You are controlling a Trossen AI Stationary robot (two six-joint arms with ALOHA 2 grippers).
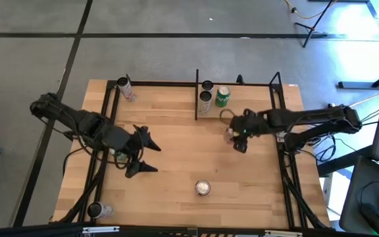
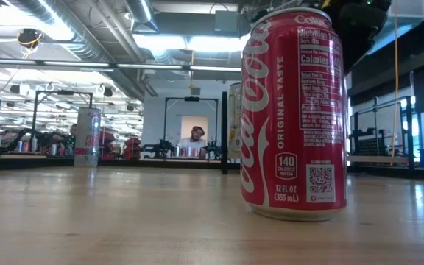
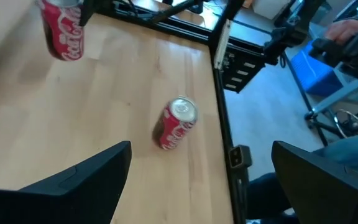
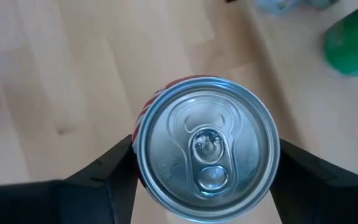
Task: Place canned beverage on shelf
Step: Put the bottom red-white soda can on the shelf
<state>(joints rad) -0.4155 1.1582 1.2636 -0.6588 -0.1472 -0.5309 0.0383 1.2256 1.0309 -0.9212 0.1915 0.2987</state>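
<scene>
The right end effector [image 4: 207, 162] pinches a red canned beverage [image 4: 207, 146] from both sides, its two dark, wedge-shaped fingers [image 4: 107, 171] pressed to the cylinder's wall just under the rim; seen from above, the can's lid is a bright brushed-aluminium disc with a stamped oval and pull tab. In the high view this end effector [image 1: 237, 137] sits toward three o'clock of the table's centre, over the pale, straight-grained wooden table [image 1: 176, 145], short of the shelf [image 1: 239, 99] at about one o'clock, a small light-wood section bounded by thin black metal bars and upright posts. On that shelf stand a matte green can [image 1: 223, 96] and two silvery cans [image 1: 206, 99] side by side against the dividing bar. The left end effector [image 1: 142, 150] waits at about nine o'clock with its dark pointed fingers spread wide, holding nothing. A second red can [image 1: 203, 187] stands upright toward six o'clock; in the low view it fills the foreground as a glossy red cylinder [image 2: 293, 114] with white script and a nutrition panel, its tapered base resting on the smooth wood. A dark-topped can [image 1: 125, 86] stands at eleven o'clock by the black frame, and one more [image 1: 96, 210] at seven o'clock. A person [image 2: 195, 140] sits far back in the room.
</scene>
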